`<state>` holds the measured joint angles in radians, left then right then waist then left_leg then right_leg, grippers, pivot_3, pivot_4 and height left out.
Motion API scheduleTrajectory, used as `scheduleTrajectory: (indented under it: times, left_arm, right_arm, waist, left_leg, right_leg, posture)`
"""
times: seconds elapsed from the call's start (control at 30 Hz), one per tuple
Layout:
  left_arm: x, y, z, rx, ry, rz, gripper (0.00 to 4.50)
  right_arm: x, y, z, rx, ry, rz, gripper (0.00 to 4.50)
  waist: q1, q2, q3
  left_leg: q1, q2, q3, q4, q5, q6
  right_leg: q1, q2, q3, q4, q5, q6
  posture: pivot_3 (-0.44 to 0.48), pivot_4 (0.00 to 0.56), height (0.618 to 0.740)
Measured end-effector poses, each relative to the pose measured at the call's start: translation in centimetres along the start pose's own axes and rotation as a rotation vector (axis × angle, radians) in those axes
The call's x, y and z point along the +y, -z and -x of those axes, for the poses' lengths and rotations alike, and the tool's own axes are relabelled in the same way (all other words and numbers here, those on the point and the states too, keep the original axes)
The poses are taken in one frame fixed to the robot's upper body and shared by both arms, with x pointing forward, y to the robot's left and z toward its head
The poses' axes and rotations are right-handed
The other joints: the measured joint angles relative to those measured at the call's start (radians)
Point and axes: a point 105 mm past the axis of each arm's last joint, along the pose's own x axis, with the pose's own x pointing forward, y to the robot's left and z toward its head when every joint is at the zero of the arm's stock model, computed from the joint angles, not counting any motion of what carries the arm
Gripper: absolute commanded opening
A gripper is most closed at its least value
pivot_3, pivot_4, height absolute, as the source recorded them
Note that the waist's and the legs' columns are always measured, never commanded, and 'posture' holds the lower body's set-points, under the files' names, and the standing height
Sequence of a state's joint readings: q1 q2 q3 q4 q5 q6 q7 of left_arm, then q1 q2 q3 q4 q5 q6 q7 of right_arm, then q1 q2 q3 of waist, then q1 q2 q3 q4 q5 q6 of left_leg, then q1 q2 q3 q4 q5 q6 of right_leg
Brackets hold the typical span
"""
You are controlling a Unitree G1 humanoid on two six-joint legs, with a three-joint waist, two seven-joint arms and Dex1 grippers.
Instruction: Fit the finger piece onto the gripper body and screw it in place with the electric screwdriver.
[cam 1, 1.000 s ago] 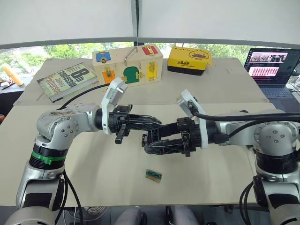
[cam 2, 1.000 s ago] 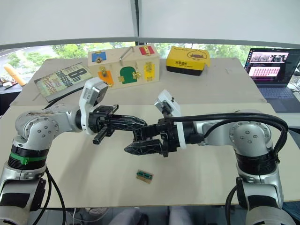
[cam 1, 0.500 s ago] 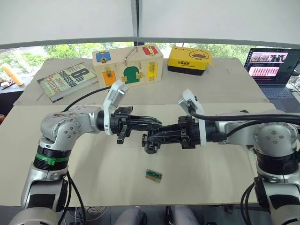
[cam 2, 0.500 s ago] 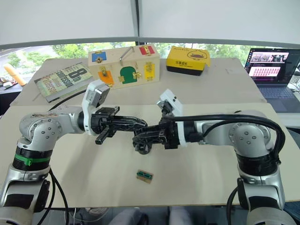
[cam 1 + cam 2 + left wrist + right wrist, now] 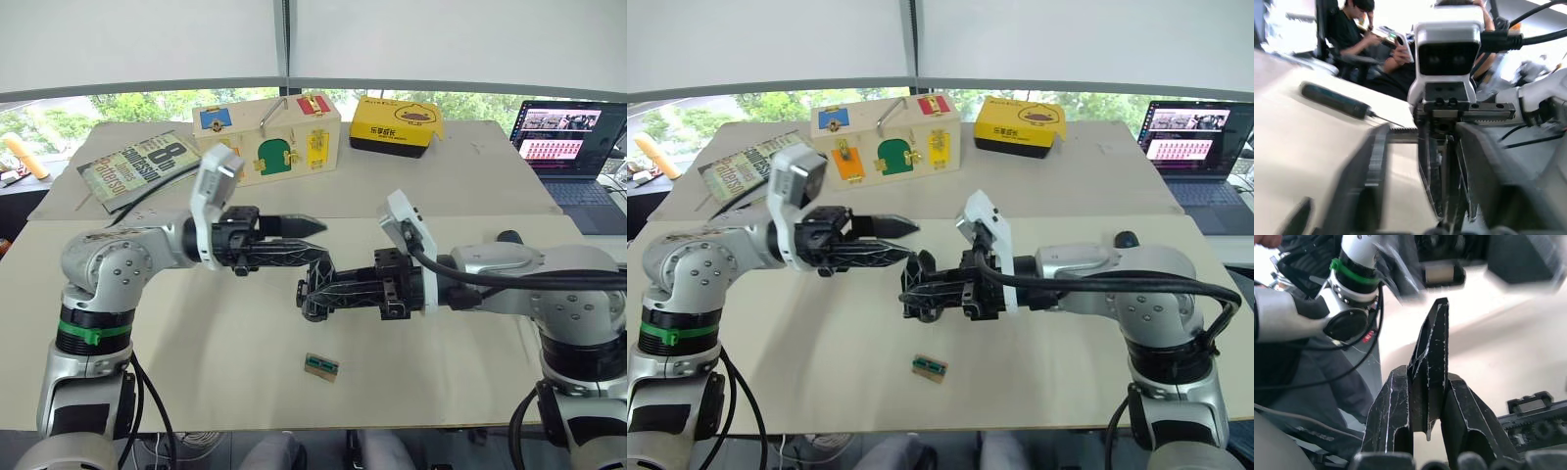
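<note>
Beige table (image 5: 196,372) under windows; our right gripper (image 5: 1425,396) clamps the finger piece (image 5: 1431,360); left gripper (image 5: 299,240) grip unclear.

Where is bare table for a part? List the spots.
Front left, between the small green-and-tan rectangle and the left arm. Front right, between that rectangle and the right arm. Crowded mid-table, around left pincer and right pincer gripping the black wedge-shaped finger piece.
</note>
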<state>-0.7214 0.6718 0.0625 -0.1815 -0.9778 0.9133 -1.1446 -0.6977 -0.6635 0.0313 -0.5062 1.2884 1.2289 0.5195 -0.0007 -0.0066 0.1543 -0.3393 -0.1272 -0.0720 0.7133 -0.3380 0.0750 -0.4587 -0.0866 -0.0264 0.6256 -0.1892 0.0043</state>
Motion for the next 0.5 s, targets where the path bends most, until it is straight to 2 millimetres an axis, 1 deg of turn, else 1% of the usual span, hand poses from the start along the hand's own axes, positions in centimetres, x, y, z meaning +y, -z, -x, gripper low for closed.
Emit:
scheduleTrajectory:
  times: [0.03,0.1,0.17,0.2,0.27,0.33,0.4,0.43,0.5]
  left_arm:
    - [-0.1,-0.4,0.4,0.001,-0.007,-0.031,4.44]
    - [0.1,-1.3,1.5,0.009,-0.046,-0.159,4.50]
    - [0.7,-1.0,3.4,0.082,-0.119,-0.280,4.50]
    - [1.2,-0.3,4.5,0.125,-0.164,-0.321,4.50]
    - [2.4,1.1,6.1,0.160,-0.234,-0.347,4.50]
    - [3.2,2.6,7.2,0.184,-0.278,-0.371,4.50]
    - [3.5,4.9,8.3,0.254,-0.294,-0.379,4.50]
    - [3.6,6.6,8.8,0.294,-0.298,-0.354,4.50]
    - [3.9,8.8,9.4,0.346,-0.305,-0.298,4.50]
  right_arm:
    - [-0.1,0.0,0.1,-0.003,0.003,0.006,0.41]
    - [-0.3,0.2,0.5,-0.014,0.012,0.021,0.41]
    - [-0.5,0.7,1.0,-0.010,0.023,0.025,0.41]
    - [-0.7,1.2,1.4,0.000,0.035,0.026,0.41]
    - [-0.9,1.5,1.8,-0.003,0.044,0.050,0.41]
    - [-0.7,1.4,1.8,-0.026,0.033,0.091,0.41]
    - [-0.5,1.3,1.7,-0.087,0.004,0.116,0.41]
    - [-0.5,1.3,1.6,-0.119,-0.003,0.120,0.41]
    - [-0.9,1.6,1.7,-0.156,0.009,0.128,0.41]
  waist:
    - [0.000,0.000,0.000]
    - [0.000,0.000,0.000]
    - [-0.001,0.000,0.000]
    - [-0.001,0.000,0.000]
    - [0.002,0.000,0.000]
    - [0.005,0.000,0.000]
    - [0.007,0.000,0.000]
    - [0.007,0.000,0.000]
    - [0.009,-0.001,0.000]
  left_leg:
    - [0.000,0.000,0.000,0.000,0.000,0.000]
    - [0.000,0.000,0.000,0.000,0.000,0.000]
    - [0.001,0.000,0.000,-0.001,0.000,0.000]
    - [0.001,0.000,0.000,-0.001,0.000,0.000]
    - [0.001,0.000,0.000,-0.001,0.000,0.000]
    - [0.000,0.000,0.000,0.000,0.000,0.000]
    - [0.001,0.000,0.000,-0.001,0.000,0.000]
    - [0.001,0.000,0.000,-0.001,0.000,0.000]
    - [0.000,0.000,0.000,-0.001,0.000,0.000]
  right_leg:
    - [0.000,0.000,0.000,0.000,0.000,0.000]
    - [0.000,0.000,0.000,0.000,0.000,0.000]
    - [0.000,0.000,0.000,0.000,0.000,0.000]
    - [0.000,0.000,0.000,0.000,0.000,0.000]
    - [0.001,0.000,0.000,-0.001,0.000,0.000]
    - [0.000,0.000,0.000,-0.001,0.000,0.000]
    - [0.001,0.000,0.000,-0.001,0.000,0.000]
    - [0.001,0.000,0.000,-0.002,0.000,0.000]
    - [0.000,0.000,0.000,-0.001,0.000,0.000]
  posture:
    - [0.000,0.150,0.740]
    - [0.000,0.150,0.740]
    - [0.000,0.150,0.740]
    - [0.000,0.150,0.740]
    - [0.000,0.150,0.740]
    - [0.000,0.150,0.740]
    - [0.000,0.150,0.740]
    - [0.000,0.150,0.740]
    - [0.000,0.150,0.740]
